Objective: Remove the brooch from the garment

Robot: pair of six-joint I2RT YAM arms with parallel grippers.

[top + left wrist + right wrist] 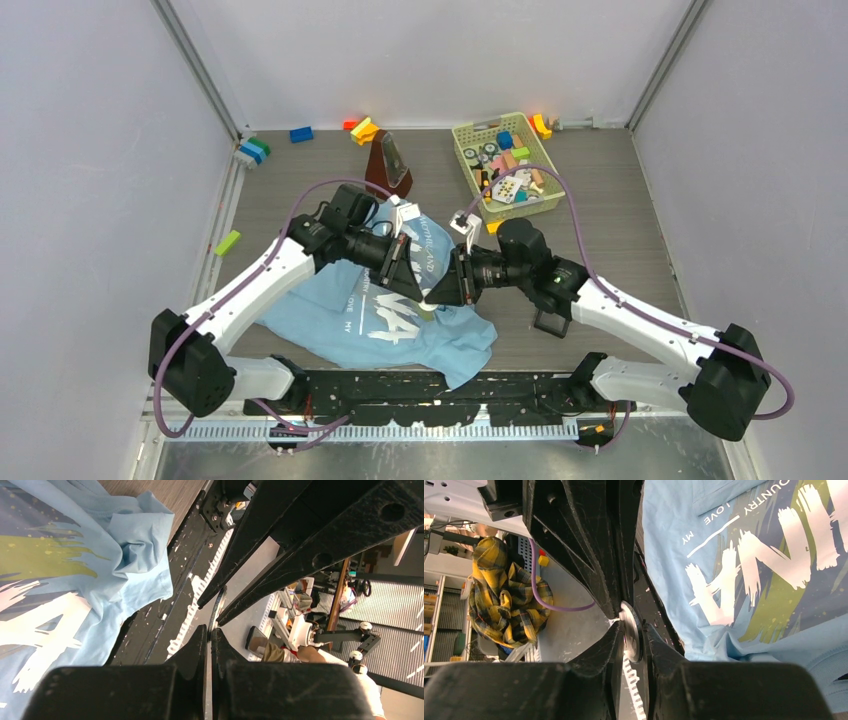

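The garment, a light blue T-shirt [400, 335] with white and navy lettering, lies crumpled at the table's near middle; it also shows in the left wrist view [60, 580] and the right wrist view [749, 555]. The brooch [428, 303] shows as a small round flat disc with a pale face [630, 630], seen edge-on as a thin dark sliver in the left wrist view [216, 611]. My left gripper [418, 291] [210, 628] and right gripper [438, 298] [633, 630] meet tip to tip above the shirt. Both are shut on the brooch, which hangs apart from the cloth.
A green basket [462, 135] of toys stands at the back right. A brown wedge-shaped object [388, 163] stands behind the shirt. A small black square tray [552, 322] lies by the right arm. Loose blocks [301, 134] [227, 242] lie at back and left. A black rail [420, 385] runs along the near edge.
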